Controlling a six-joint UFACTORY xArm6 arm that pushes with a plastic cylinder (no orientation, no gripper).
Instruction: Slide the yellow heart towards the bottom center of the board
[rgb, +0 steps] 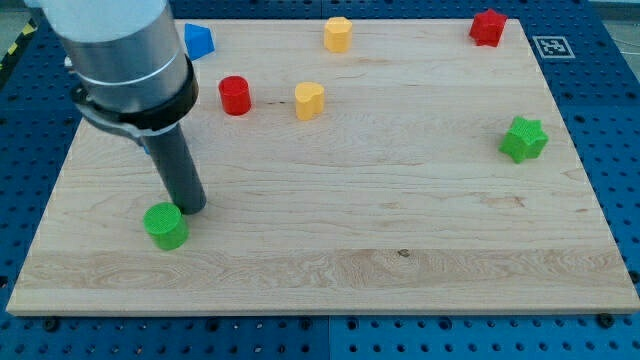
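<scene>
The yellow heart (310, 100) lies on the wooden board (400, 250), in the upper middle, just right of the red cylinder (235, 95). My tip (193, 209) rests on the board at the view's left, touching or nearly touching the upper right of the green cylinder (165, 225). The tip is well below and to the left of the yellow heart.
A yellow hexagonal block (338, 33) sits at the top centre. A blue block (198, 40) is at the top left, partly behind the arm. A red block (488, 26) is at the top right. A green star (524, 139) is at the right.
</scene>
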